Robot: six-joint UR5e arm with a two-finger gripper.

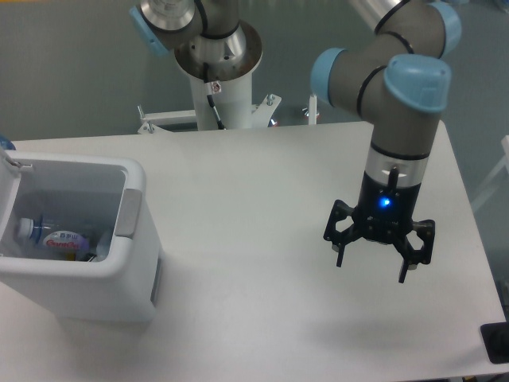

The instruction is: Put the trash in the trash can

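Observation:
The white boxy trash can [131, 274] stands at the table's left edge. A clear plastic bottle [48, 237] with a bluish cap and a red label lies inside it on the bottom. The paper wad is not visible. My gripper [371, 270] hangs over the right part of the table, pointing straight down, far from the can. Its two black fingers are spread wide apart and nothing is between them.
The arm's white base column [220, 87] rises behind the table's far edge. A small black object [496, 344] sits at the table's front right corner. The white table [254, 207] runs between the can and the gripper.

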